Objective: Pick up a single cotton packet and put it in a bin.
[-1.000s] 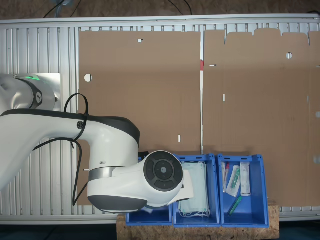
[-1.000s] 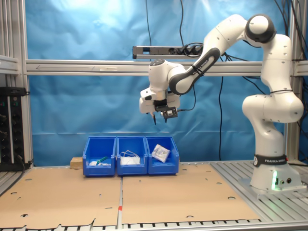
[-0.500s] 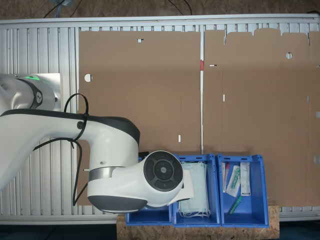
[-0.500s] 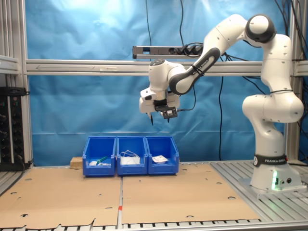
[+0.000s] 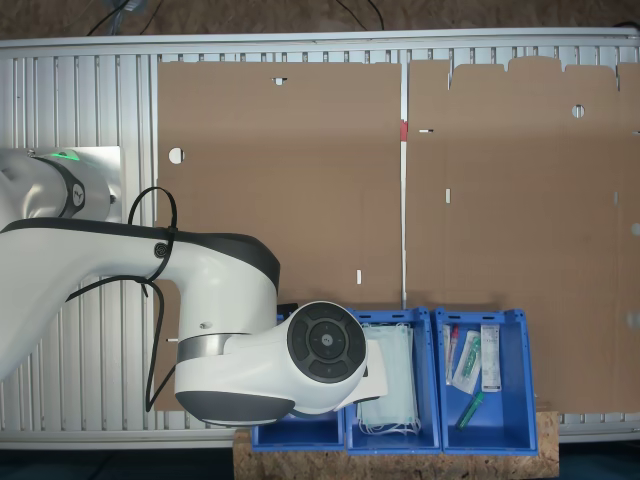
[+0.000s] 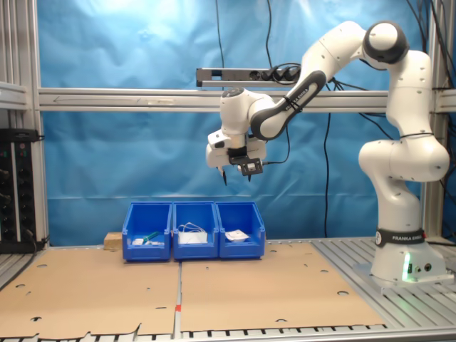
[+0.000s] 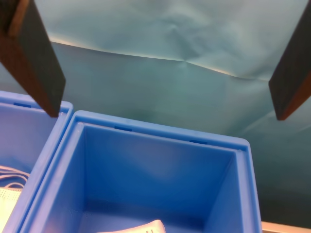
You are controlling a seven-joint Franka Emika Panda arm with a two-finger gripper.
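My pincer [image 6: 237, 176] hangs wide open, empty, high above the blue rectangular plastic bin [image 6: 241, 230]. Small flat white cotton packet [image 6: 236, 235] lies inside it.

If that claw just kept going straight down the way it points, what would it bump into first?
Probably the blue bin directly below the open gripper, perhaps the white cotton packet lying inside it; nothing else stands between, though exact alignment is hard to judge.

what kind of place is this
Probably a robotics lab test cell: a white robot arm bolted to a slotted metal table, a blue backdrop, and three blue bins of medical supplies.
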